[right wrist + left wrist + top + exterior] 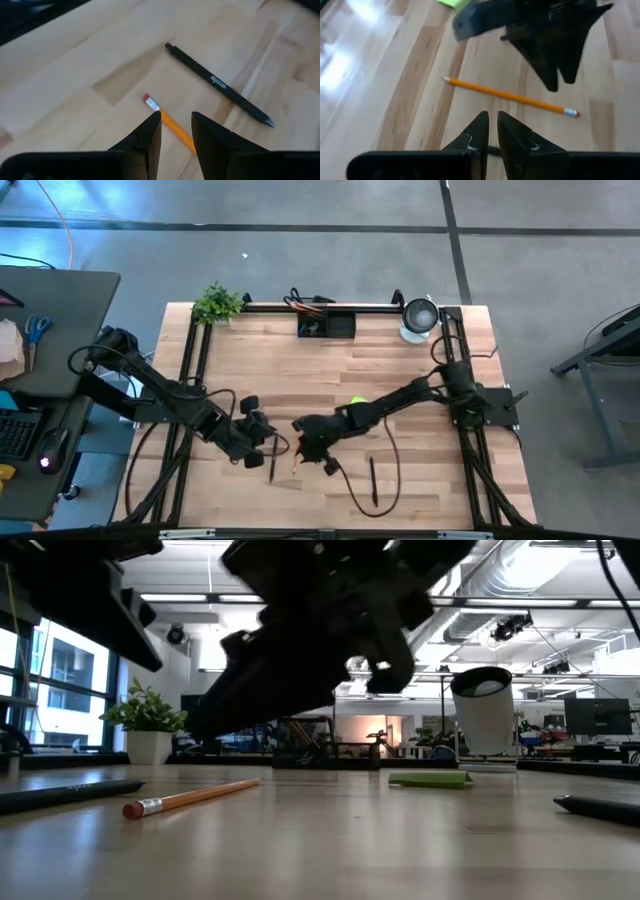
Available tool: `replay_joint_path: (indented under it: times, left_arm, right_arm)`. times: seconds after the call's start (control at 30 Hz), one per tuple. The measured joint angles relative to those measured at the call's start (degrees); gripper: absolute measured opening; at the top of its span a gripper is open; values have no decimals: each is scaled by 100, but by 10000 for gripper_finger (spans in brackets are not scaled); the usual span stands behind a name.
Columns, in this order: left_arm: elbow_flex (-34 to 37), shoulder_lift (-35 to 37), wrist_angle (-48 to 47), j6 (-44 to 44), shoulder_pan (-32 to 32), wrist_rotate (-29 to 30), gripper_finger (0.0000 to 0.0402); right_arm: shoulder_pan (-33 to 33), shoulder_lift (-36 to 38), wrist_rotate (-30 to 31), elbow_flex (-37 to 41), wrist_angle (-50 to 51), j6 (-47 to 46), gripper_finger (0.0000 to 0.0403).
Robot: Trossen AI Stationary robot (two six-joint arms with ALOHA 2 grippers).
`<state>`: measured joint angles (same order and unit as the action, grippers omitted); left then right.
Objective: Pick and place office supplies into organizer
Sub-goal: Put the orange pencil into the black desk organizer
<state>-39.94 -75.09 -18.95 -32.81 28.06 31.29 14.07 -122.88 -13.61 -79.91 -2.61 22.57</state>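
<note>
An orange pencil [510,98] with a pink eraser end [148,102] lies flat on the wooden table near its front edge. My right gripper [176,122] hangs open just above it, a finger on either side of the shaft and clear of it. My left gripper [493,120] is nearly shut, with nothing in it, and points at the pencil from the table's left. A black pen [220,85] lies beside the pencil, and another [373,480] lies to the right. The lime-green sticky pad [357,401] lies mid-table. The black organizer [327,324] stands at the far edge.
A silver-and-white cup [418,320] stands at the far right and a small potted plant [217,303] at the far left corner. The right arm's cable [392,470] loops over the table near the second pen. A side desk [50,330] stands left of the table.
</note>
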Motion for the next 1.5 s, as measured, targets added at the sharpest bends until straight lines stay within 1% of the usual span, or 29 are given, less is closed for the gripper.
replay_joint_path:
  times: [0.1,0.27,0.43,0.6,0.93,1.27,1.5]
  left_arm:
    - [0,0,-96,-137,167,31,28]
    - [0,0,-230,-284,367,140,28]
    - [0,0,-405,-370,398,189,28]
    - [0,0,-401,-372,382,373,28]
    - [0,0,-401,-411,384,376,28]
    - [-6,4,-469,-535,384,371,28]
    - [-7,4,-509,-594,384,365,28]
  right_arm:
    - [-109,-268,-356,-341,280,74,103]
    - [-197,-517,-375,-585,509,393,103]
    - [-267,-535,-361,-521,666,744,98]
    - [-368,-537,-467,-507,664,749,81]
    - [-447,-537,-454,-503,733,883,55]
    - [-445,-749,-451,-536,746,841,58]
    - [-375,-800,-301,-530,815,699,64]
